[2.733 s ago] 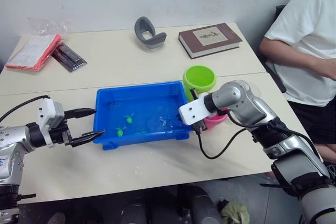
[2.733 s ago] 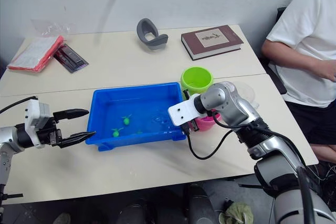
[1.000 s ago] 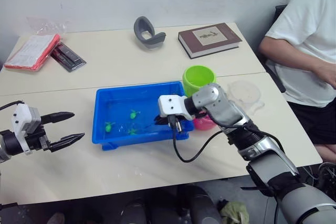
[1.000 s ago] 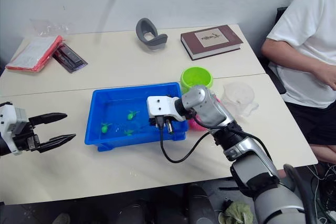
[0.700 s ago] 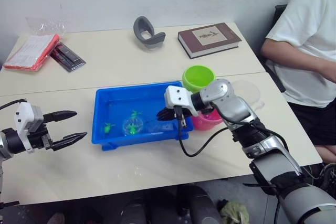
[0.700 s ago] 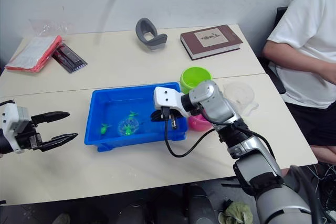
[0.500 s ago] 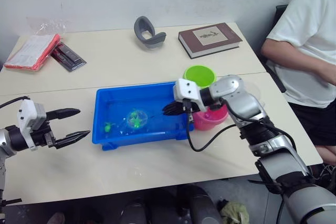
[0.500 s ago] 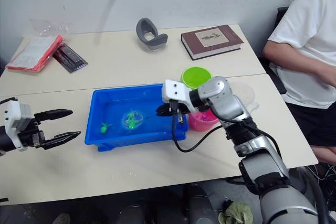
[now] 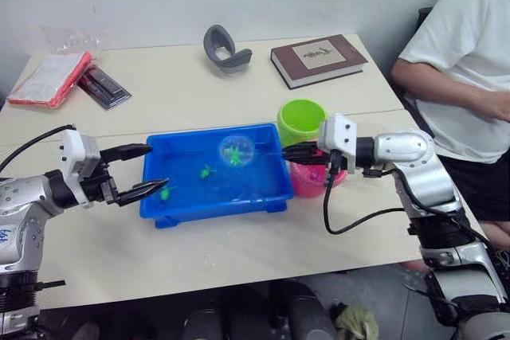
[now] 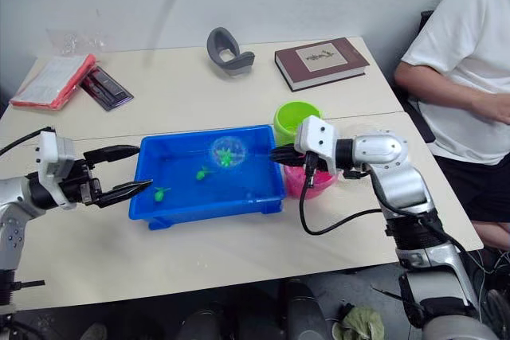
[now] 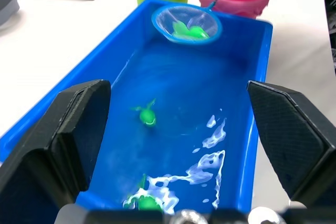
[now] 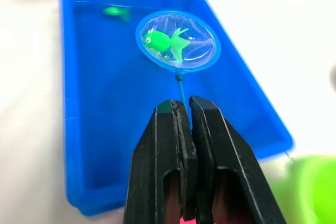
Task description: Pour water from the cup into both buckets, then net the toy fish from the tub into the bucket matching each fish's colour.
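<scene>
Green fish (image 12: 164,42) lies in the net (image 12: 178,41) above the tub (image 9: 275,191), the right gripper (image 12: 184,114) pinching its handle, left gripper (image 9: 143,172) spread; next, I think, carry it to the green bucket (image 9: 302,121).

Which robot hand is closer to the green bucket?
The right one. The right gripper holds the net's handle right in front of the green bucket, by the pink one. The left gripper is open at the tub's far end, the whole tub away.
</scene>
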